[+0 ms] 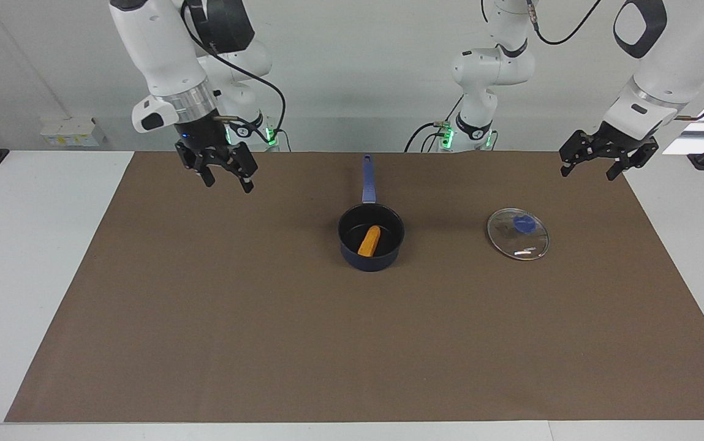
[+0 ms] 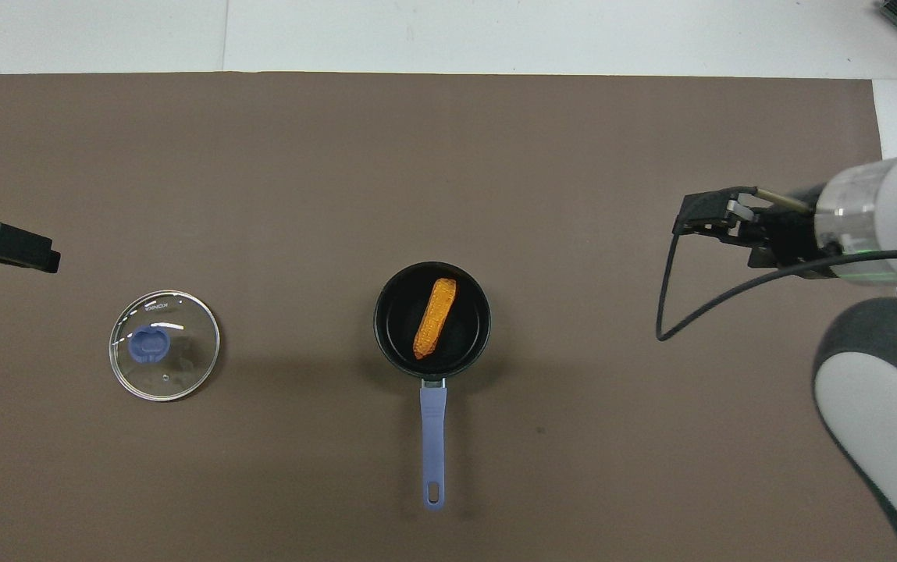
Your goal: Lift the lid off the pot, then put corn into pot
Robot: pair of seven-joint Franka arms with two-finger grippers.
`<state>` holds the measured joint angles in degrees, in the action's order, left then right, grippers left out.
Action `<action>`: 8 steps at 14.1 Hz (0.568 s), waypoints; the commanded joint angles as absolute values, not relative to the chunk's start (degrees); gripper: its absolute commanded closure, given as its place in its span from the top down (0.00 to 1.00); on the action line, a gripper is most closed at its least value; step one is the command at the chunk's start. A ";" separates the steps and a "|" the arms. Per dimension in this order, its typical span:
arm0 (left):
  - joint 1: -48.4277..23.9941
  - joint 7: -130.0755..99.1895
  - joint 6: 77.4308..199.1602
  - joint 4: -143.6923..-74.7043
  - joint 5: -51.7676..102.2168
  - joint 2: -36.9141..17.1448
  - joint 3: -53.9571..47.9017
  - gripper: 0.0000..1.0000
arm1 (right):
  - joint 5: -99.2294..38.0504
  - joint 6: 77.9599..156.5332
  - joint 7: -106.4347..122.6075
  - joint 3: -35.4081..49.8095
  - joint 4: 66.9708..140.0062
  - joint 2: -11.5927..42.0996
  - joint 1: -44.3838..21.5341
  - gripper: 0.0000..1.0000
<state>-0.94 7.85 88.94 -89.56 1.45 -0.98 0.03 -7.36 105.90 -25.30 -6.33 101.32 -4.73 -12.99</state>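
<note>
Both claws hang spread and empty over the brown mat; my right gripper (image 1: 224, 177) is raised over the mat toward the right arm's end of the table, and my left gripper (image 1: 593, 164) is raised over the mat's edge at the left arm's end, well clear of everything.

Between them sits the small dark navy saucepan (image 1: 370, 240) with its black inside and its long straight blue handle pointing toward the robots; inside it lies the small orange-yellow tapered corn cob (image 1: 369, 241), slanted across the pot's floor. The round clear glass lid with a metal rim and blue knob (image 1: 518, 233) lies flat on the mat beside the pot, toward the left arm's end, apart from it.

I judge both parts of the task done, so the step in hand is only the retreat. To do it well I would keep both grippers high and wide of the pot and lid; move each arm back toward its own base; avoid sweeping the right arm's trailing black cable (image 2: 698, 300) across the handle.
</note>
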 commanded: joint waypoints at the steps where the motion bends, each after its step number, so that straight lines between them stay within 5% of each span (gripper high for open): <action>1: -0.53 8.09 87.54 -88.42 1.23 -1.49 -0.09 1.00 | -6.50 101.97 -18.39 -5.54 102.66 -7.38 -8.28 1.00; 8: -0.53 8.09 87.54 -88.42 1.23 -1.49 -0.09 1.00 | 1.40 90.99 -10.73 -6.15 90.45 -3.44 -4.75 1.00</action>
